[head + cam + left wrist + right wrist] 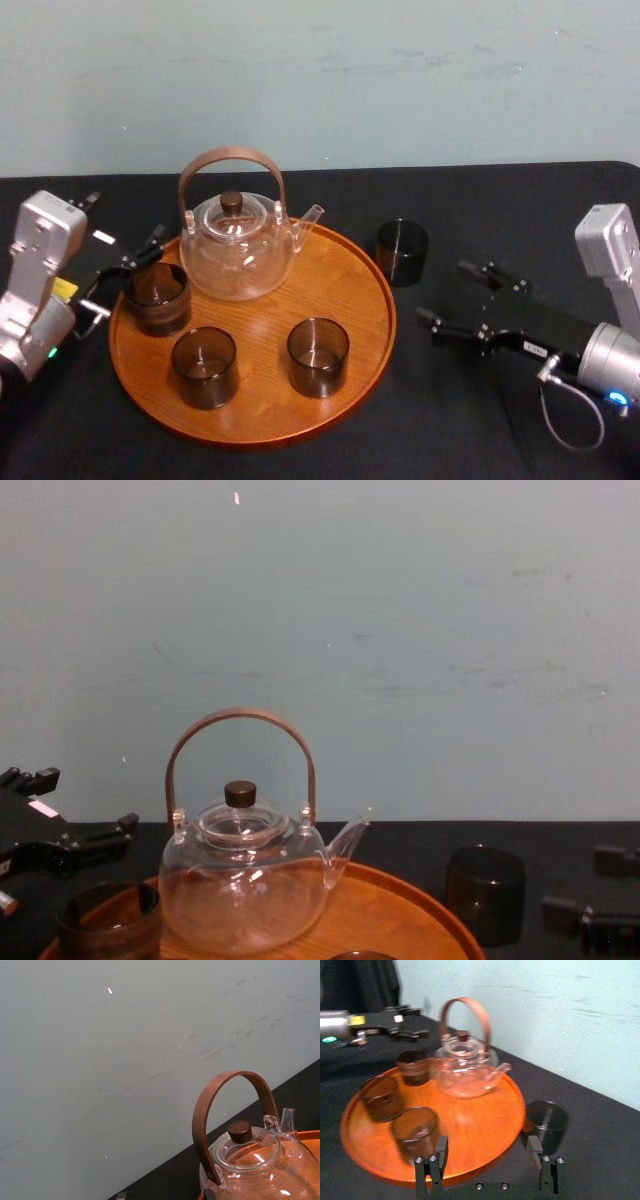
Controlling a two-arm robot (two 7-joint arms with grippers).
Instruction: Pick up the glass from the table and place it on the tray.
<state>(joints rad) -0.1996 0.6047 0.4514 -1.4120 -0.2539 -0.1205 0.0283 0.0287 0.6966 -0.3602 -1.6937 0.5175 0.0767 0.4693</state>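
Note:
A dark smoky glass (402,252) stands on the black table (480,210) just off the right rim of the round wooden tray (350,285). My right gripper (450,296) hovers open a short way in front and to the right of it, fingers pointing at it. In the right wrist view the glass (546,1120) sits ahead of one finger, beside the tray (485,1120). The left gripper (118,282) is open at the tray's left edge, next to a glass (157,297) standing on the tray.
A clear teapot (238,240) with a brown arched handle stands at the back of the tray. Two more dark glasses (204,366) (318,356) stand at the tray's front. A pale wall rises behind the table.

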